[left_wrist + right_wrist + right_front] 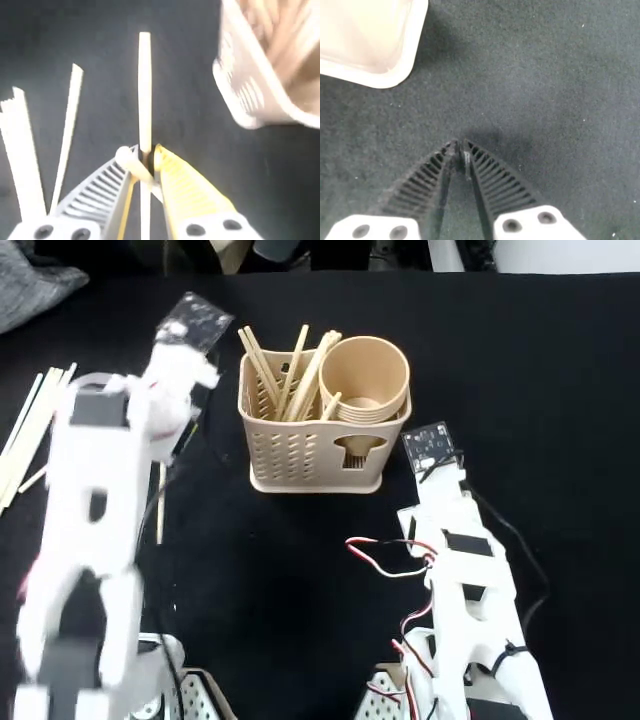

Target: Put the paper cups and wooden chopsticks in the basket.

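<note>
Left jaws pinch chopstick (144,90); basket (239,92) near.

On the worktop (560,370) the basket (300,455) stands central, packed with leaning chopsticks (258,365) and stacked cups (370,405). Open room lies to its right and front; loose chopsticks (30,425) crowd the left edge.

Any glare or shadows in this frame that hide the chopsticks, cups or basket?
High view: the left arm glares white against the black cloth, yet the basket and its cups stay visible. Left wrist view: the chopstick in the left gripper is unevenly lit. Right wrist view: a soft shadow lies ahead of the right gripper.
</note>
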### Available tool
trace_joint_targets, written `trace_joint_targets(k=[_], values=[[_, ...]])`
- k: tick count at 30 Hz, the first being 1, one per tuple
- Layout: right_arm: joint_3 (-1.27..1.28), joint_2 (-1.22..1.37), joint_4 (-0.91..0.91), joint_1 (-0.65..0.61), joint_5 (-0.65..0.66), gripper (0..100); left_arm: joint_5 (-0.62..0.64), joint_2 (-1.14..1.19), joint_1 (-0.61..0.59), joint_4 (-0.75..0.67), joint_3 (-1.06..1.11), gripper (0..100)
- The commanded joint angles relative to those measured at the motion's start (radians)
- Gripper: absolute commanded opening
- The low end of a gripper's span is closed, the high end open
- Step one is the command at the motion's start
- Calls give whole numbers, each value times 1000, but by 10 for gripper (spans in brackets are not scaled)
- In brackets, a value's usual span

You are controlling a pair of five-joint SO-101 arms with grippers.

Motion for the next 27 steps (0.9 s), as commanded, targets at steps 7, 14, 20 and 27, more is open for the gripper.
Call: trace_joint_targets(k=[7,14,20,27], values=[[-5,-25,-9,12,9,12,310,-752,10,-778,661,29],[-5,-25,-9,12,9,12,454,-1000,19,-904,763,29],[-5,-25,-9,12,9,12,543,-1109,19,-887,768,29],[-5,-25,-9,12,9,12,586,-1149,91,-872,762,29]])
